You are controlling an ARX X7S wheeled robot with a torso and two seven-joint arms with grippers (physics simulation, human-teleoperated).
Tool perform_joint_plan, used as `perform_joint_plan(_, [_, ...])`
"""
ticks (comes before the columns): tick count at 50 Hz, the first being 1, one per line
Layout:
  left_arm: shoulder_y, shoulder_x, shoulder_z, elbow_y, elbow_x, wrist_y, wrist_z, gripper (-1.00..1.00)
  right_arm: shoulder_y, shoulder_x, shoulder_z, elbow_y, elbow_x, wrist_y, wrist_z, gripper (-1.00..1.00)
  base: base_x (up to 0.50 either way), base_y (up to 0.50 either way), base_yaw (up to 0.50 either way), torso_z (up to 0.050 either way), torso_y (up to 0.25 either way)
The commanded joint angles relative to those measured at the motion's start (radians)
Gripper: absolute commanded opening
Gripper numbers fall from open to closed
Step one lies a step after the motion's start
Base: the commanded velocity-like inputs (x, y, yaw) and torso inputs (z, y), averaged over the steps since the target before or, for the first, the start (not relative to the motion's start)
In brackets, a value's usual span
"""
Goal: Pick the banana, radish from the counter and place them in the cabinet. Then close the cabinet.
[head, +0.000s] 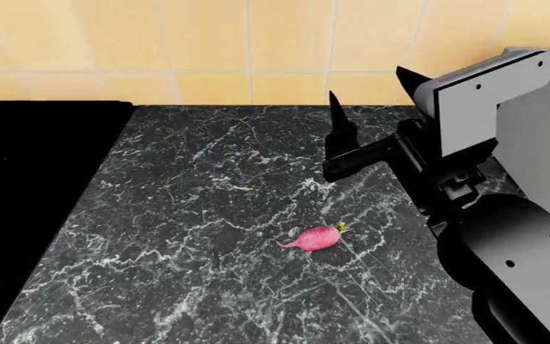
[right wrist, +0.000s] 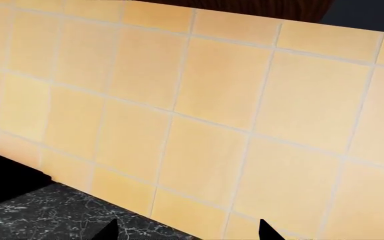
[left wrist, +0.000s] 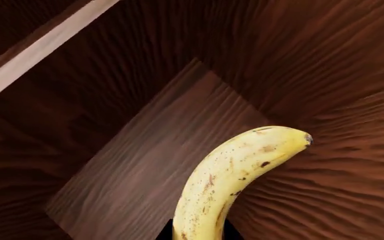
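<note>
The banana [left wrist: 235, 185] is held by the left gripper [left wrist: 199, 234] inside the dark wood cabinet [left wrist: 145, 165]. The radish [head: 317, 238] is left lying on the counter [head: 208, 186], near the right gripper [head: 375, 122], which is spread open and empty.

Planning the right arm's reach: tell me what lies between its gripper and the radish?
Nothing: in the head view only bare counter lies between the right gripper and the radish.
</note>
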Motion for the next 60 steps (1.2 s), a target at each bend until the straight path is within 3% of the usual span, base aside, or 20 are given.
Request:
perform_joint_plan(1, [-0.002,0.002,-0.029,-0.008,-0.047,-0.146,-0.037,-1.00,-0.040,-0.001,-0.017,0.009,0.001,-0.004,0.003,1.00,0.00,0.00,0.00,0.000,0.000])
perform_joint_plan(13, [-0.002,-0.012,-0.024,-0.037,-0.020,-0.204,-0.107,-1.00,-0.046,0.000,-0.019,0.014,0.003,-0.013,0.005,1.00,0.00,0.00,0.00,0.000,-0.003])
perform_joint_plan(38, [-0.002,-0.018,-0.016,-0.092,0.039,-0.234,-0.077,-1.00,-0.044,0.001,-0.021,0.018,0.012,-0.018,0.010,1.00,0.00,0.00,0.00,0.000,-0.003])
perform_joint_plan(39, [-0.002,-0.018,-0.016,-0.092,0.040,-0.234,-0.075,1.00,-0.044,0.001,-0.021,0.017,0.013,-0.018,0.011,1.00,0.00,0.00,0.00,0.000,0.000])
perform_joint_plan(60, [-0.002,-0.013,-0.016,-0.092,0.054,-0.232,-0.047,1.00,-0.047,0.002,-0.028,0.026,0.015,-0.030,0.013,1.00,0.00,0.00,0.00,0.000,-0.004])
